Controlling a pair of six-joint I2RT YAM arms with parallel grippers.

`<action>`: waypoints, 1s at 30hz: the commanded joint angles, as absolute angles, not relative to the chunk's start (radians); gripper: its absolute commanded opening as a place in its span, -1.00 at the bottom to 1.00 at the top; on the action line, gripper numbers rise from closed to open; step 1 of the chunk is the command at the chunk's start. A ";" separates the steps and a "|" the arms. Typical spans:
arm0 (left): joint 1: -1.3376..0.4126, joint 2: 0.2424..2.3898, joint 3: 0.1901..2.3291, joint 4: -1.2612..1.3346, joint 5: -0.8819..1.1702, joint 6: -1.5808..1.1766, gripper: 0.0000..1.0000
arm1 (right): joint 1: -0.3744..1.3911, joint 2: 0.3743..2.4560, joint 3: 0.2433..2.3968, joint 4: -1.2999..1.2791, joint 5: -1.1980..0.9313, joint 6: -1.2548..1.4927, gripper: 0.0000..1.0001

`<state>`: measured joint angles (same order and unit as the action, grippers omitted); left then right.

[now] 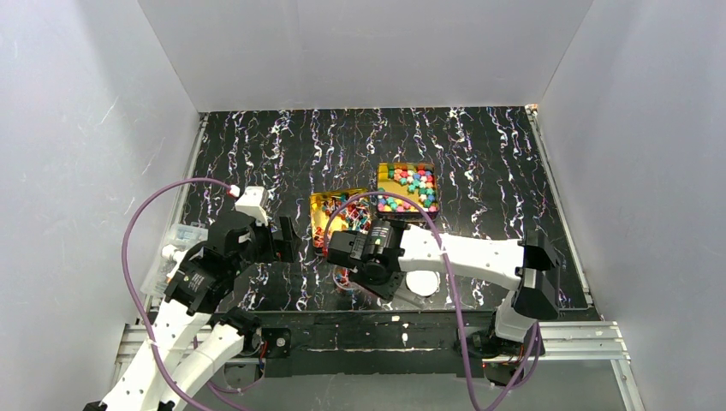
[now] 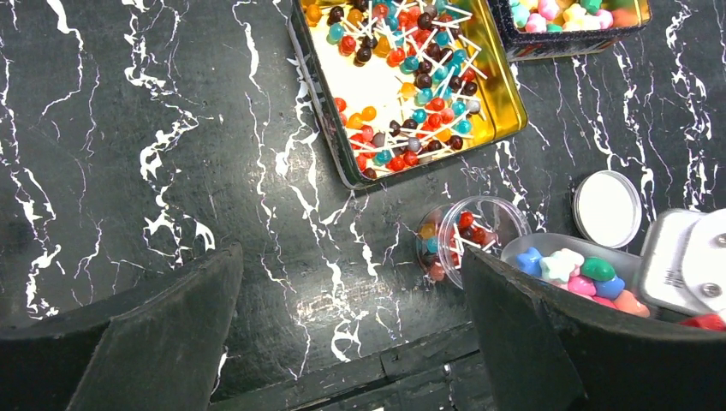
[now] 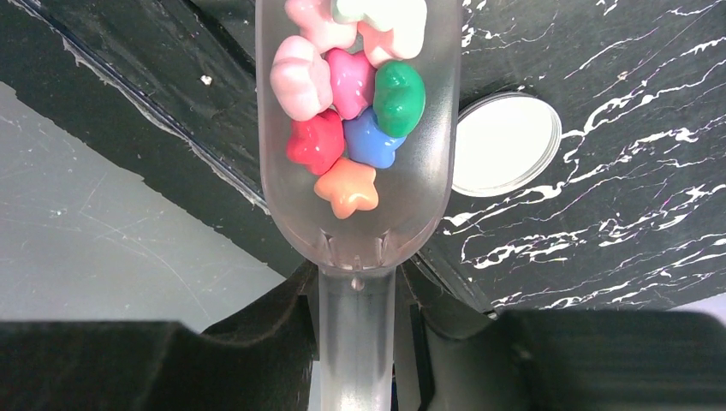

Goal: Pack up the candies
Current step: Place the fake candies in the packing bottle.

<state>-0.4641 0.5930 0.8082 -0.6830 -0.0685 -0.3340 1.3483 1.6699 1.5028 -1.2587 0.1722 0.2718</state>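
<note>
A scoop (image 3: 402,201) of candies (image 3: 348,81) was pinched by the right claw (image 3: 358,330), the left claw (image 2: 351,342) spread; tipping into the near-edge jar (image 2: 467,235) was judged next.

The black, white-veined marble-patterned worktop (image 2: 171,128) is smooth with a dull sheen. The square gold tin of lollipops (image 2: 507,90) looks like polished metal, its inside mirror-bright. The second gold tin of star sweets (image 1: 387,181), nearer the far edge, gleams the same way. The translucent plastic scoop (image 3: 355,223) is smooth and faintly frosted. The star-shaped candies (image 3: 351,111) lying in it are glossy, with a soft waxy shine. The round white lid (image 3: 503,144) is smooth plastic, matt on its face. The clear plastic jar (image 2: 479,224) near the near edge is glossy and see-through. The left tool (image 2: 351,342) has fingers (image 2: 163,342) of matt black, slightly grainy material.
</note>
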 commanded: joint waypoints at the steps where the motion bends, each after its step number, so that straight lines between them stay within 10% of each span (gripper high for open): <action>1: -0.459 0.573 0.804 -0.695 -0.059 -0.337 0.97 | 1.340 1.696 1.564 -1.320 0.151 0.287 -0.97; 30: -0.459 0.557 0.807 -0.693 -0.020 -0.334 0.97 | 1.251 1.793 1.683 -1.419 0.016 0.262 -0.97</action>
